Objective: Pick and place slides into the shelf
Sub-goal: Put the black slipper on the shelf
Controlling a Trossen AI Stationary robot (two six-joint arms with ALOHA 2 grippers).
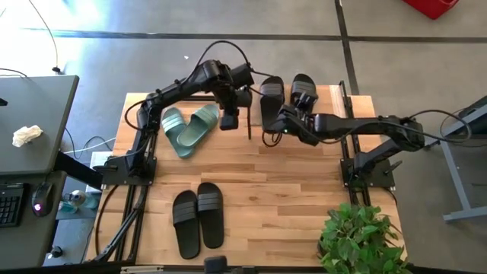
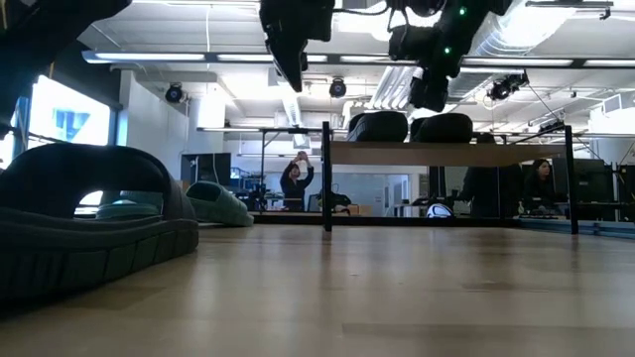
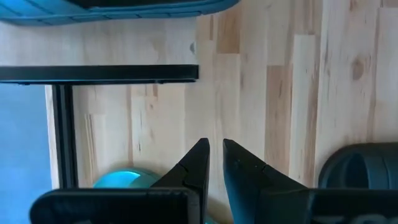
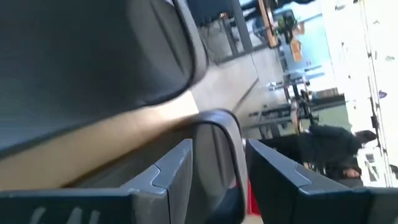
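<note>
My right gripper (image 1: 280, 124) grasping black slide (image 1: 272, 97) on shelf (image 1: 335, 95); I'd seat it flat, release. Left gripper (image 1: 229, 122) clenched, empty, beside green slides (image 1: 189, 128).

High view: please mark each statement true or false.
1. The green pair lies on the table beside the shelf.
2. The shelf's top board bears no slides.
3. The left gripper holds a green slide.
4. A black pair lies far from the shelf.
1. True: the green pair lies on the table, beside the shelf.
2. False: two black slides are on it; the right gripper grips one.
3. False: the left gripper is shut and empty.
4. True: the black pair lies at the opposite edge.
</note>
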